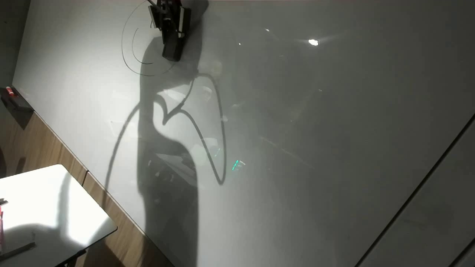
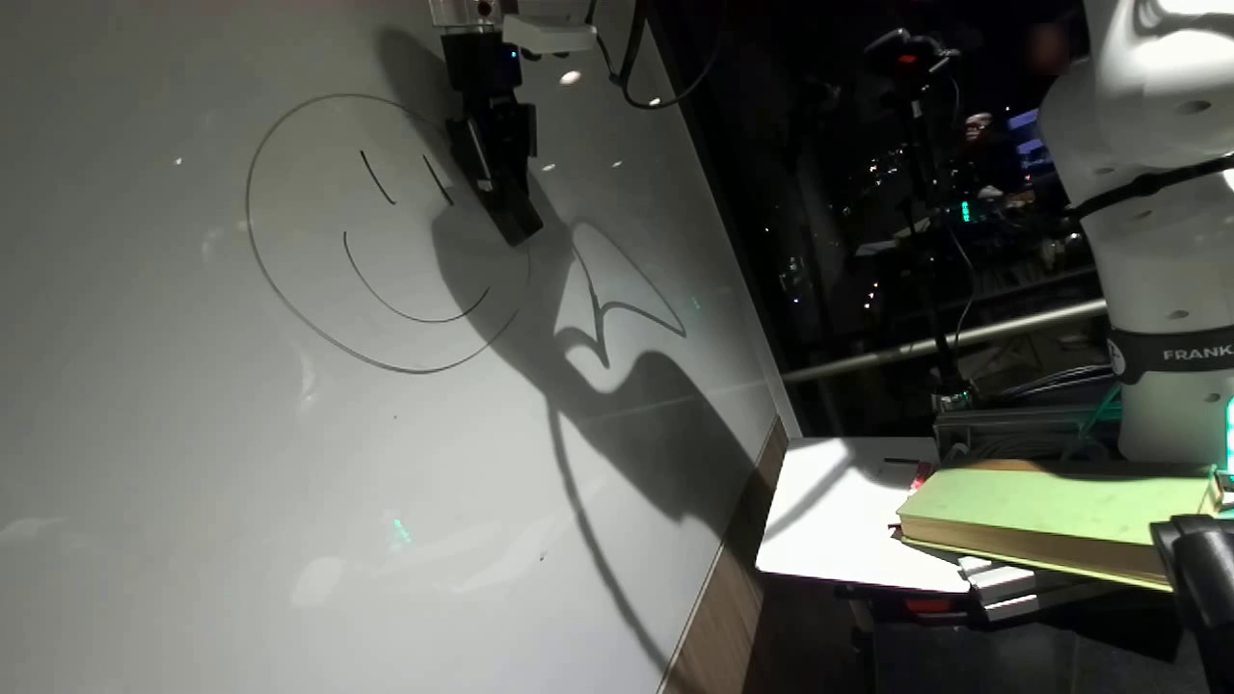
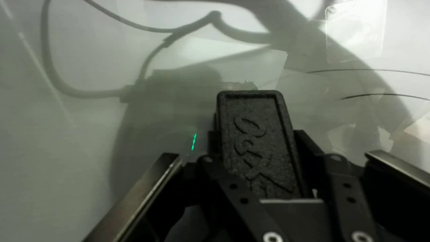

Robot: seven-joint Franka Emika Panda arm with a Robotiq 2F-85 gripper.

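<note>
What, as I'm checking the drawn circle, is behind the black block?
Around the black block, shadowed whiteboard shows, with a faint piece of the drawn circle nearby in an exterior view. What it covers, including any ink, cannot be seen.

The bench (image 2: 839, 530) is a white slab with rounded corners. In an exterior view a slim black piece (image 2: 901, 461) lies near its far edge, with a red object (image 2: 922, 475) just beside, partly hidden by a thick green block (image 2: 1051, 516); whether that block rests on the bench cannot be told. A band of shadow (image 2: 813, 497) runs from the far edge to the left edge. In an exterior view a dark strip (image 1: 17, 251) lies well in from both visible corners.
</note>
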